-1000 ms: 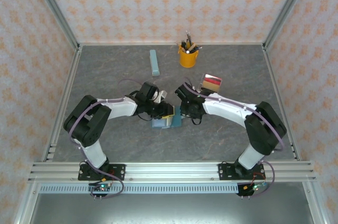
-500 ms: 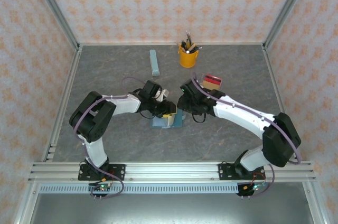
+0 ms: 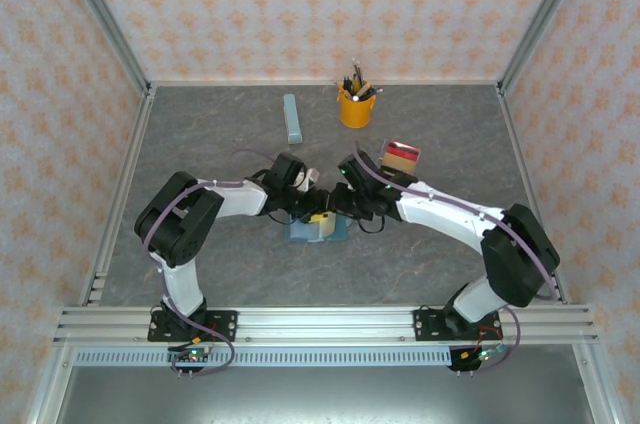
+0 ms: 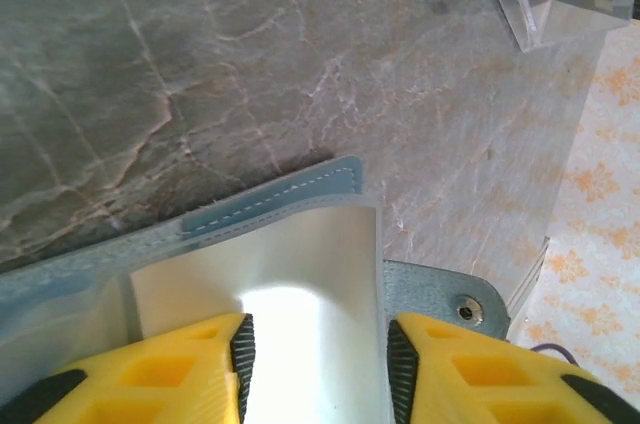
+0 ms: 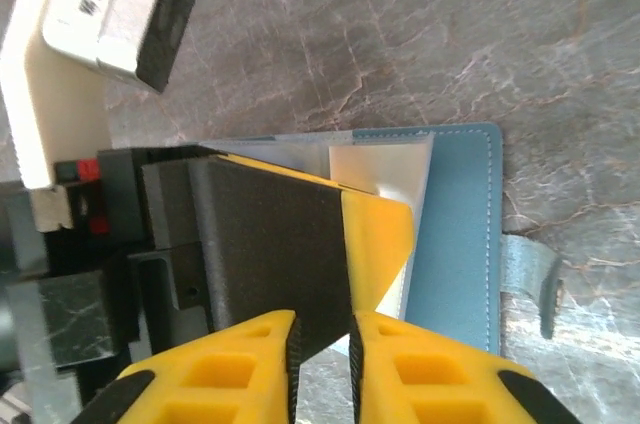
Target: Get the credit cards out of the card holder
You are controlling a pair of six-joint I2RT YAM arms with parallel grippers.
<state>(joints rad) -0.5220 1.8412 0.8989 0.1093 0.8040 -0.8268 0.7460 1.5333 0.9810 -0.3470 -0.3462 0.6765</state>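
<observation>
The teal-blue card holder [image 3: 336,230] lies open on the table between both arms, its outer cover [image 5: 455,234] flat and its snap tab [image 4: 450,300] sticking out. My left gripper [image 3: 321,216] stands over it, jaws apart [image 4: 318,364], with a glossy white pocket sheet [image 4: 300,264] running under and between the fingertips. My right gripper [image 3: 339,206] hovers right beside the left one. Its jaws [image 5: 320,344] stand a narrow gap apart with bare table showing through and nothing gripped. Beyond them lies the left gripper's dark finger. Red and tan credit cards [image 3: 402,155] lie stacked on the table behind the right arm.
A yellow pen cup [image 3: 356,106] stands at the back centre, with a long pale blue-grey bar [image 3: 292,119] to its left. Metal frame rails [image 3: 320,322] run along the near edge. The left wrist's white camera block [image 5: 100,4] hangs close to my right gripper.
The right gripper has shifted left and nearer, against the left gripper over the holder, and its jaws have stayed narrow. The right elbow swung out and back. The left gripper stayed over the holder.
</observation>
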